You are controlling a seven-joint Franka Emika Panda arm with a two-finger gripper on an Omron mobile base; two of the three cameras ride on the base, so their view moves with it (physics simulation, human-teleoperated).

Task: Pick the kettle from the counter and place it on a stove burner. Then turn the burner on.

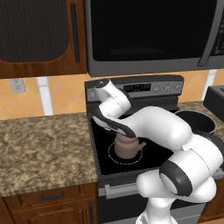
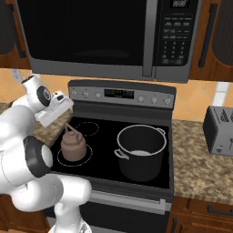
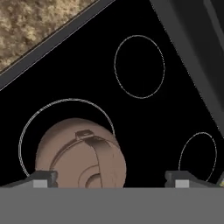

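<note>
One kettle (image 1: 127, 146) sits upright inside the large white ring of the near-left stove burner (image 1: 111, 156), put there because that ring is just wider than its base. My pincer (image 3: 109, 178) hangs over it with the fingers (image 3: 41, 179) spread wide on either side of the arched handle, touching nothing. I judge the placing done and the burner not yet turned on, its knobs on the far control panel (image 2: 120, 94).
</note>
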